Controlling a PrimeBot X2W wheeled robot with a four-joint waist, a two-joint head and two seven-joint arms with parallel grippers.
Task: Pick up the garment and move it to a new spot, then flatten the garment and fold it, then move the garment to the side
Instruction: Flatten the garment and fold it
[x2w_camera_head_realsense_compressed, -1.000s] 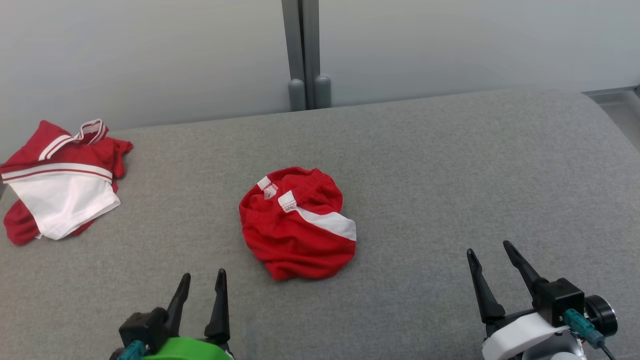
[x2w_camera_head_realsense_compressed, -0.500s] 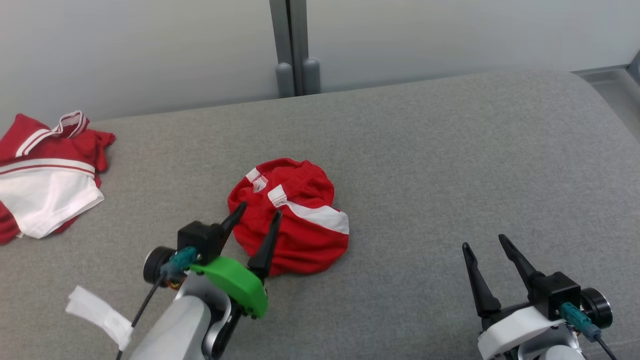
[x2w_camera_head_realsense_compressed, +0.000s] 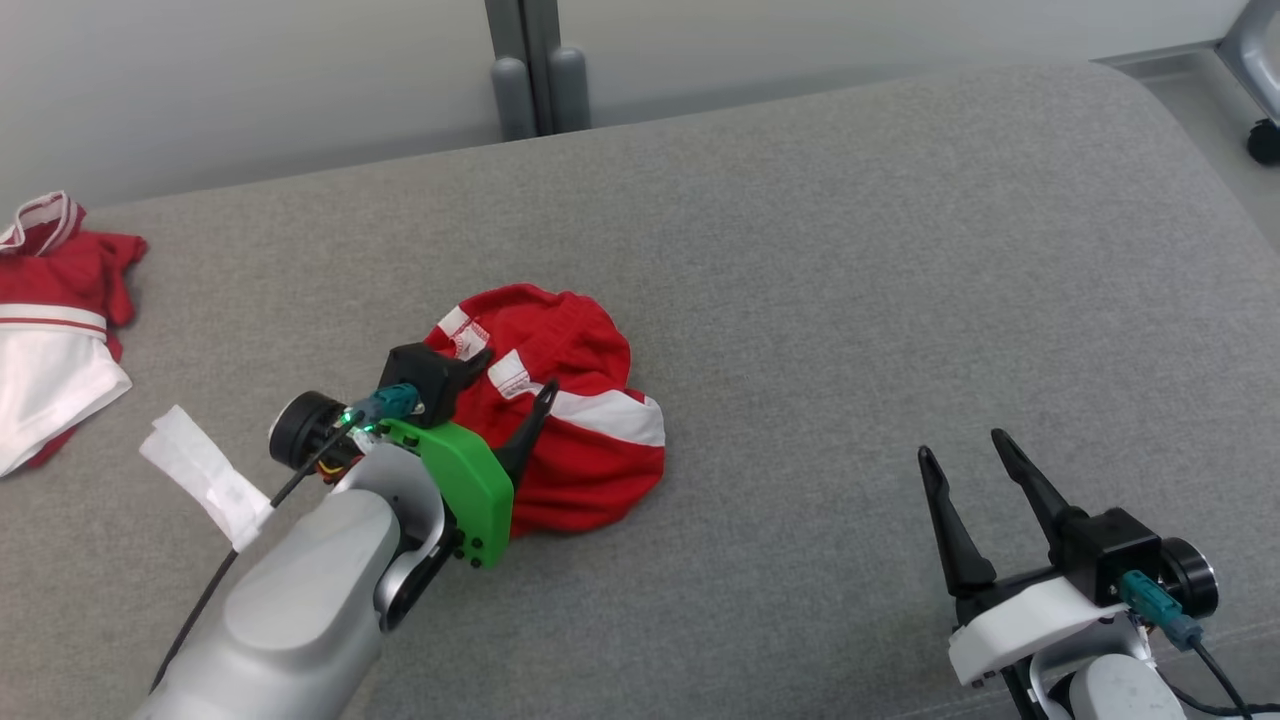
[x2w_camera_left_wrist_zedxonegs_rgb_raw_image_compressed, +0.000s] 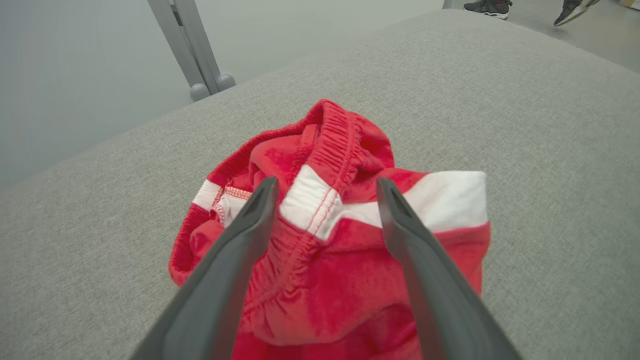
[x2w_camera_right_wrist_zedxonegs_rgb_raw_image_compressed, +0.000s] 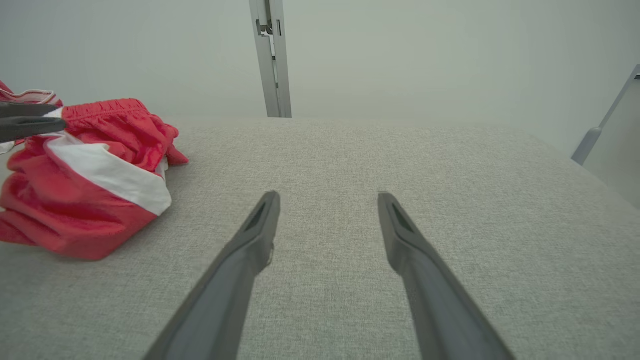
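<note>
Nearest me, the right claw is idling low at the right, its 2 fingers spread wide over bare counter, well apart from the work. To its left, the left arm is reaching forward and angling inward, and the left claw is hanging spread wide, gripping nothing, its 2 fingers straddling the near side of the garment; I cannot tell whether they are touching cloth. That red garment is lying crumpled in a heap near the middle of the counter, its white stripe crossing it and its elastic waistband bunching on top. I am judging it light, soft and limp, likely to sag once lifted, so I am favouring a pinch on the gathered waistband ridge, where the cloth is thickest. Farther off at the left edge, a second red-and-white garment is lying; beyond, a grey post is standing against the wall.
</note>
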